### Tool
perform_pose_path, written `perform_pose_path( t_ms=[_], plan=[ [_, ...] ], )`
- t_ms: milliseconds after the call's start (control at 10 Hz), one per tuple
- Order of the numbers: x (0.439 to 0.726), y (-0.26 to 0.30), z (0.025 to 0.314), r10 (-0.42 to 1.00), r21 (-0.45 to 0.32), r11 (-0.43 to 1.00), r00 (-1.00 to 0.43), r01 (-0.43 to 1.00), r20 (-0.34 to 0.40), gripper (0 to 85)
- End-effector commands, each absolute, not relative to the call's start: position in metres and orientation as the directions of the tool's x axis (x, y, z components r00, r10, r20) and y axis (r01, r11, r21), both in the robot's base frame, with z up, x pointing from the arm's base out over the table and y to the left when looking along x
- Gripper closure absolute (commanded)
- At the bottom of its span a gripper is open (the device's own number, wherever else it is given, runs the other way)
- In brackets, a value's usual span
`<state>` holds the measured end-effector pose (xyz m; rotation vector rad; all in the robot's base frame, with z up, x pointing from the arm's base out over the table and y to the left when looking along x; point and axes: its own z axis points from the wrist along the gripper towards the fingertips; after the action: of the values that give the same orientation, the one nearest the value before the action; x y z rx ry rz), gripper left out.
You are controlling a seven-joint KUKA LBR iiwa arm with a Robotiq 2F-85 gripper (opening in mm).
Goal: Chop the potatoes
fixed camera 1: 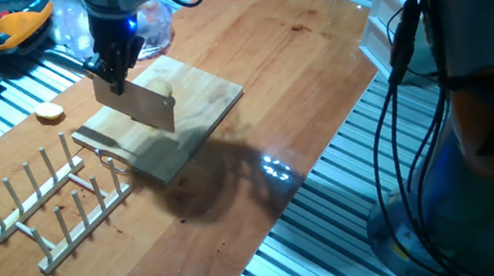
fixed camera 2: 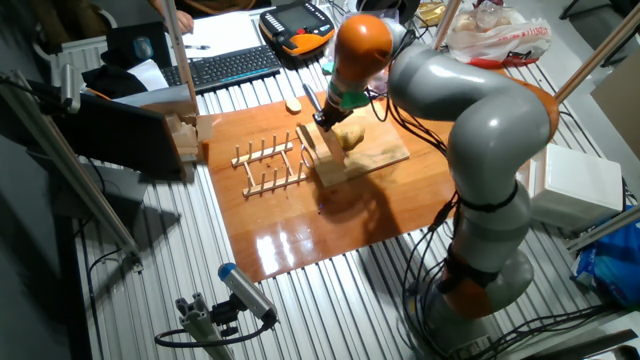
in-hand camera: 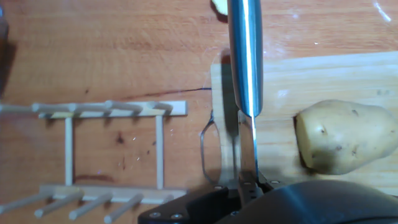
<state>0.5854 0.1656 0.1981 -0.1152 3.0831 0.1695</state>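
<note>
One pale yellow-tan potato (in-hand camera: pixel 345 138) lies with one end cut off on the wooden cutting board (in-hand camera: pixel 323 78). It also shows in the other fixed view (fixed camera 2: pixel 350 136); in one fixed view it is partly hidden. My gripper (fixed camera 1: pixel 112 76) is shut on the top of the blade of a cleaver (fixed camera 1: pixel 138 103), blade down, over the board (fixed camera 1: pixel 196 102). In the hand view the steel blade (in-hand camera: pixel 244 56) runs up the middle, to the left of the potato and apart from it. The gripper (fixed camera 2: pixel 330 115) holds the cleaver (fixed camera 2: pixel 328 160) at the board's (fixed camera 2: pixel 385 155) near-left end.
A wooden peg rack (fixed camera 1: pixel 59 199) (in-hand camera: pixel 112 155) stands on the table beside the board. A small orange-yellow slice (fixed camera 1: pixel 49 112) (in-hand camera: pixel 219 6) lies past the board's edge. A thin wire loop (in-hand camera: pixel 205 146) sits at the board's side. A keyboard (fixed camera 2: pixel 230 65) and teach pendant (fixed camera 2: pixel 297 25) lie beyond.
</note>
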Motion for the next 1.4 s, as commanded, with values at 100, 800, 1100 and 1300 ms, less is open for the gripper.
perform_pose_path(
  t_ms=[100,800,1100,1300],
  plan=[
    [0.585,0.166,0.198,-0.093,0.118,0.988,-0.995,-0.096,-0.025,85.0],
    [0.585,0.166,0.198,-0.028,0.032,0.999,-0.999,-0.028,-0.020,85.0],
    [0.593,0.149,0.199,-0.108,0.003,0.994,-0.994,-0.108,-0.029,85.0],
    [0.602,0.110,0.195,-0.115,0.056,0.992,-0.993,-0.117,-0.038,85.0]
  ],
)
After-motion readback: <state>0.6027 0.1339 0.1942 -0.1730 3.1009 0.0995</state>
